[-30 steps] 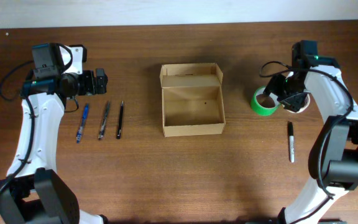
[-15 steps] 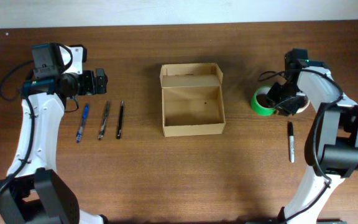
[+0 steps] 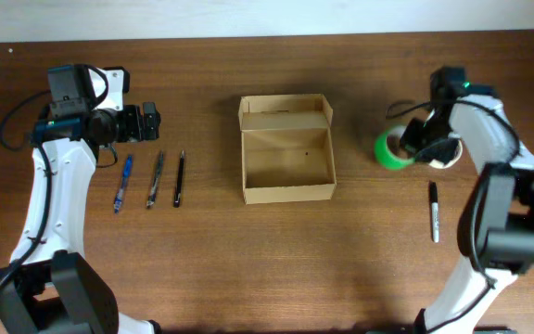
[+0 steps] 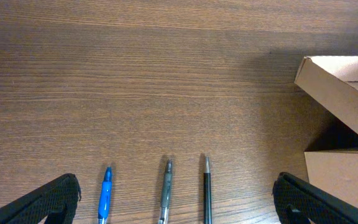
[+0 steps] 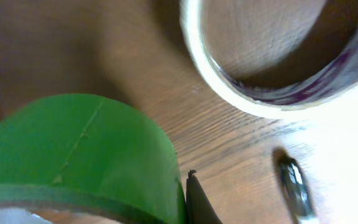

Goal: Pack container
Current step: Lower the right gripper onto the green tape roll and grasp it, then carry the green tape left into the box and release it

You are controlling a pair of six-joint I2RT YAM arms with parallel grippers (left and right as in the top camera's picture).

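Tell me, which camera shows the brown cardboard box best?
The overhead view: the small tan cardboard box shows whole, lid open. The left wrist view catches only a part at its right edge; the right wrist view shows none.

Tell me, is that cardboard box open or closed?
Open: the cardboard box has its flap lid folded back, and its bare floor shows.

Grained wood, matt cardboard, smooth tape

The table (image 4: 135, 74) is seen as brown wood with fine grain and a low sheen. The container (image 3: 286, 193) is plain matt tan cardboard. The green tape roll (image 5: 73, 149) is smooth, the pale tape roll (image 5: 229, 93) glossy.
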